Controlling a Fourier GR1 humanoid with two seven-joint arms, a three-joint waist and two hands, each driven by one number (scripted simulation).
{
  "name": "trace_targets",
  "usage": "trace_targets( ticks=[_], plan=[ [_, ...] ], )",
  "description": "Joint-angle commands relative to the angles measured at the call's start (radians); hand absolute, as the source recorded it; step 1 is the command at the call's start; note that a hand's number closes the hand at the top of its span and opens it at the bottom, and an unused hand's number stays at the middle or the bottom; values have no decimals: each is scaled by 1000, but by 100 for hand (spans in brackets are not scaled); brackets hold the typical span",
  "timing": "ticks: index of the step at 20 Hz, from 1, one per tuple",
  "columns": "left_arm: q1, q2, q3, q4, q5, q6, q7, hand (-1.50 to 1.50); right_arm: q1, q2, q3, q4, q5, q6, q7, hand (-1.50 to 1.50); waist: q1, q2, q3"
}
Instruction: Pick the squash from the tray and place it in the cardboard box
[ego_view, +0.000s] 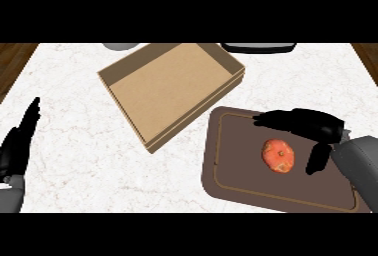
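Squash (278, 155): an orange, rounded piece, seen lying on the tray's floor at about 4 o'clock from the view's centre; it is not lifted and is well apart from the box.
Tray (236, 175): dark brown with rounded corners, set on the table in the lower right of the view and turned slightly askew; its upper left corner is found just beside the box's lower right wall.
Cardboard box (173, 85): shallow and open, laid flat at about 12 o'clock from centre (turned at an angle to the table's edges); only its bare floor is shown.
Right hand (317, 127): held over the tray, at 1 o'clock from the squash; its fingers are stretched out towards 9 o'clock and its thumb is pointed towards 6 o'clock, spread apart, with nothing clasped and no contact with the squash to be seen.
Left hand (18, 145): kept at the view's 9 o'clock edge, fingers straight and pointed up, at rest with nothing held.
Table (88, 165): white and marbled, with the tray and box carried on it.
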Motion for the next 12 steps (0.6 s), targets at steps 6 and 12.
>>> trace_targets(
  ticks=[6,12],
  plan=[
    [37,-37,25,-3,-25,-1,-32,0,110,8,-10,-228,5,113,62,-150,-2,-1,0],
    [18,-39,-1,-118,-57,-16,98,0,91,-2,-1,-200,77,151,138,-150,4,-1,0]
  ],
)
